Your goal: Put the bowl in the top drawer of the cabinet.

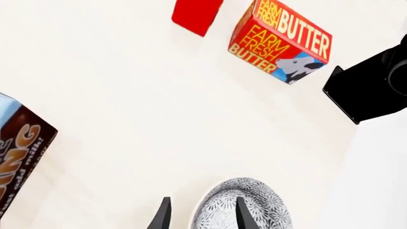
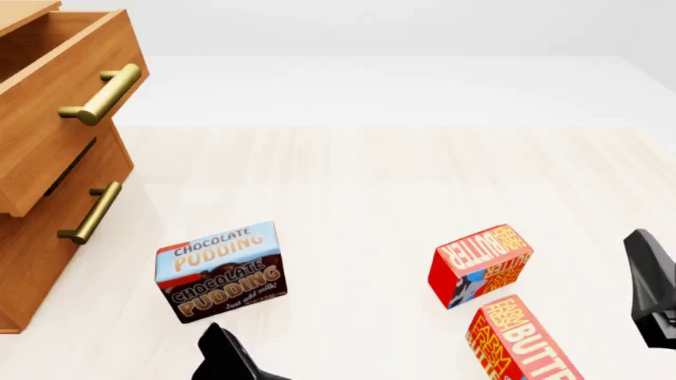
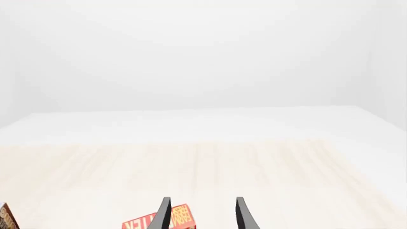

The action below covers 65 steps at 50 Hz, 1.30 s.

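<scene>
One bowl (image 1: 245, 205) is seen only in the left wrist view, sitting on the surface with one of the left gripper's (image 1: 200, 214) spread fingers over it and nothing pinched yet. So the grab step looks to be in hand. The top drawer (image 2: 63, 95) of the cabinet (image 2: 43, 237) is already pulled open. Next, closing on the rim is called for. The right gripper's (image 3: 200, 213) fingers are spread, empty.

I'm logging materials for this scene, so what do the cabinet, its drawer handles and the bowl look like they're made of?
The cabinet looks like warm brown wood with a matte finish and visible grain. The handles look like brass: yellow metallic bars with a soft sheen. The bowl has a fine grey-and-white speckled pattern, possibly glazed ceramic, though the render leaves that open.
</scene>
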{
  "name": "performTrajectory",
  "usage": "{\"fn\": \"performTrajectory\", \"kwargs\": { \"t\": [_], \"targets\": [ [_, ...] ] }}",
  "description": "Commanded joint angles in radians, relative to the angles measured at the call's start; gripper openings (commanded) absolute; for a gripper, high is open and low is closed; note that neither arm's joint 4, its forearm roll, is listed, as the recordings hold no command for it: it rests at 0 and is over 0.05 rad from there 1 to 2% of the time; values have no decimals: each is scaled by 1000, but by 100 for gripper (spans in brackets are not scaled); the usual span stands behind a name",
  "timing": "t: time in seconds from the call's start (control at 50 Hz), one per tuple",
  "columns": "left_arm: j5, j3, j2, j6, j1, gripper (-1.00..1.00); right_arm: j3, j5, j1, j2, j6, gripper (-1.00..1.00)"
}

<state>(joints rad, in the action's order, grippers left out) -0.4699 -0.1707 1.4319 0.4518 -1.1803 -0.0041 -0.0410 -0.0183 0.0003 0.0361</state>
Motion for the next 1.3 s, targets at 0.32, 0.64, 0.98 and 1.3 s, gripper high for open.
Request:
{"fn": "performTrajectory", "kwargs": {
  "t": [0.32,0.64,0.98,1.3],
  "targets": [
    [-88,9,70,44,-25,100,0,9,4,0,-3,100],
    [-85,18,45,39,-12,-100,0,5,3,0,0,100],
    [57,5,-129,7,22,-100,0,-4,-9,0,2,100],
    [210,-67,-185,-1,-29,-100,0,-11,-18,0,6,100]
  ]
}}
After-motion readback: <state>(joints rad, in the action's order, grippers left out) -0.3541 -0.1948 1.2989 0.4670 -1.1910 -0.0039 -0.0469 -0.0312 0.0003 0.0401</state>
